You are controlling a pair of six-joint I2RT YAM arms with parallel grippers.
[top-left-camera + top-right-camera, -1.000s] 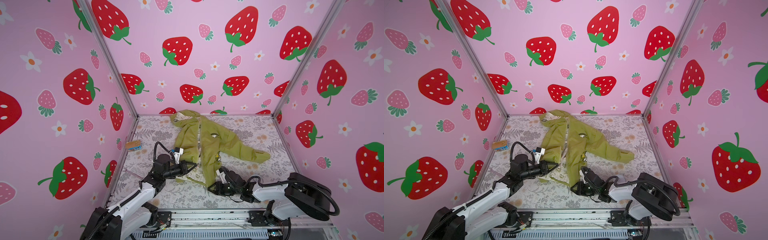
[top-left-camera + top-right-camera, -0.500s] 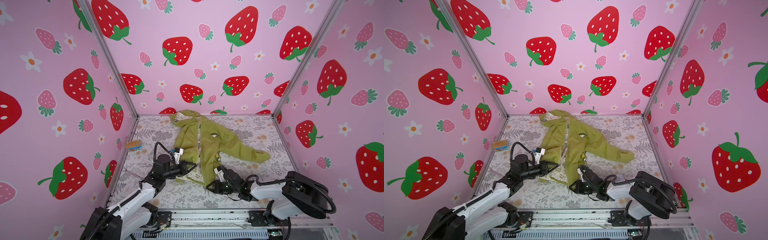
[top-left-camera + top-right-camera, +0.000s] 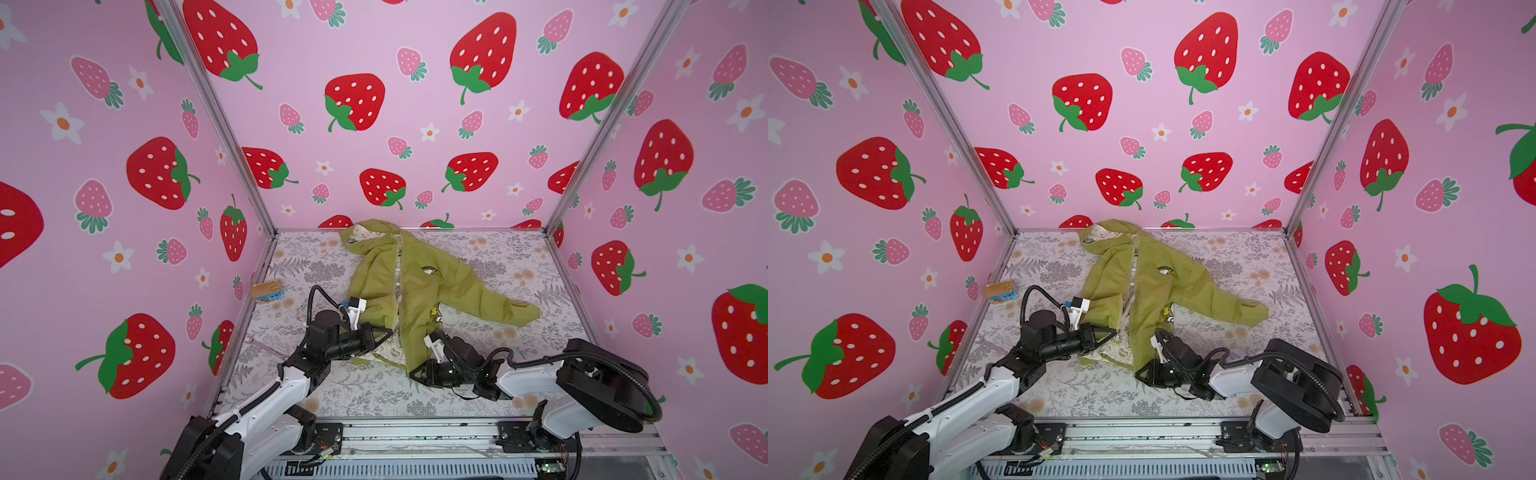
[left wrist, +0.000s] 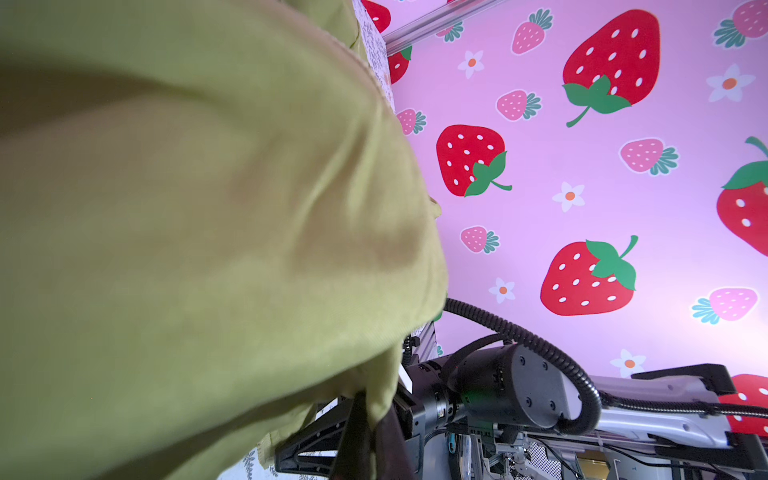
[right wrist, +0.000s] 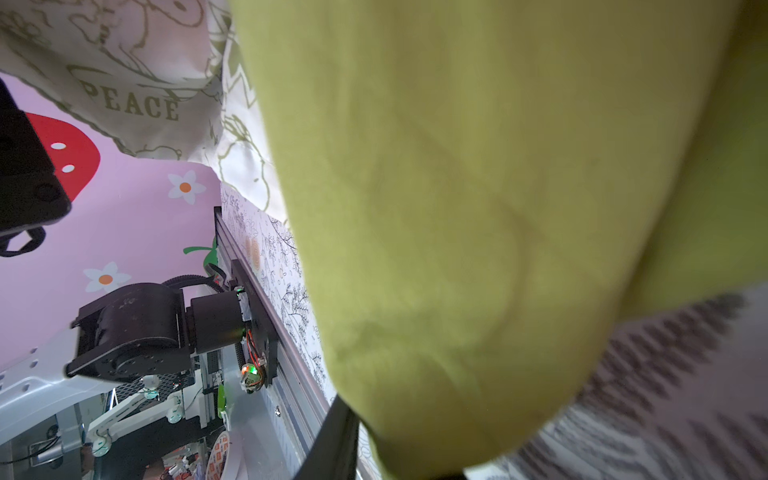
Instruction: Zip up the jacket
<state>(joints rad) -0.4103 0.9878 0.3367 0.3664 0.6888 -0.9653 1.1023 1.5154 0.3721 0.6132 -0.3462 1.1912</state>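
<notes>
Nearest us, two white-and-black robot arms (image 3: 291,386) reach in over a table covered with a grey-and-peach floral cloth (image 3: 365,395). The left gripper (image 3: 388,332) has its jaws pressed together on the lower edge of one front panel of the small olive-green hooded jacket (image 3: 419,291), and the pale printed lining (image 3: 390,353) shows just beneath. The right gripper (image 3: 413,371) sits at the bottom hem of the other front panel. Green cloth drapes over its fingers in the right wrist view, and they are still slightly apart and closing. In that view the lining carries the word "PEACE" (image 5: 133,106) among outline cartoon drawings. The jacket lies mid-table, front up and open along the zip, with one sleeve stretched to the right and the hood against the back wall. Its chest patch (image 3: 430,269) has dark arched lettering too small for us to read. A small orange-and-blue tin (image 3: 267,289) lies by the left wall, its label unreadable. Pink walls printed with red strawberries (image 3: 415,124) enclose the table.
</notes>
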